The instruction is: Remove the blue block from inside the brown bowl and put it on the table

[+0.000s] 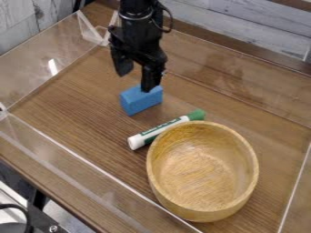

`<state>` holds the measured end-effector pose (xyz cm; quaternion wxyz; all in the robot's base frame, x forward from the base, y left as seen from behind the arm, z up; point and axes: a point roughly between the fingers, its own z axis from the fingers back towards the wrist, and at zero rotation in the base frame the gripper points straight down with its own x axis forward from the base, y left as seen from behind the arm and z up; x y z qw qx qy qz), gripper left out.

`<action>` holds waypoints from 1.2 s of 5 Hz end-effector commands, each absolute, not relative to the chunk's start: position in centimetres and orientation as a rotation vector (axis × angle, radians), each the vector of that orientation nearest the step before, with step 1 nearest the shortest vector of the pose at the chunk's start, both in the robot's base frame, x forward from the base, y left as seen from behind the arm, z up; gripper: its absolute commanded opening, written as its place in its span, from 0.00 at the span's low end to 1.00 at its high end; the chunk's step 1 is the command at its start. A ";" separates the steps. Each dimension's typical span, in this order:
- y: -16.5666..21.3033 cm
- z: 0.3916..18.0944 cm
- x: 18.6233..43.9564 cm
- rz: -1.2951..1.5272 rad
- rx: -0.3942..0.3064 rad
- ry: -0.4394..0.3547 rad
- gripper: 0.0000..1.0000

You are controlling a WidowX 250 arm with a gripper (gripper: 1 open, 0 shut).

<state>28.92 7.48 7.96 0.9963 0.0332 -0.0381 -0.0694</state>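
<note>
The blue block (140,100) lies flat on the table (73,118), left of and behind the brown bowl (203,169). Nothing lies inside the bowl, which sits at the front right. My gripper (136,80) hangs just above the block, pointing straight down. Its black fingers stand open and hold nothing, with a small gap between their tips and the block's top.
A white marker with a green cap (166,128) lies between the block and the bowl, its tip near the bowl's rim. Clear acrylic walls (36,50) run along the table's edges.
</note>
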 end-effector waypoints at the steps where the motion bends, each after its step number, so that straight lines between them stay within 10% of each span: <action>1: 8.0 10.6 29.9 -0.133 0.089 -0.159 1.00; 6: 8.7 12.5 29.9 -0.121 0.041 -0.175 1.00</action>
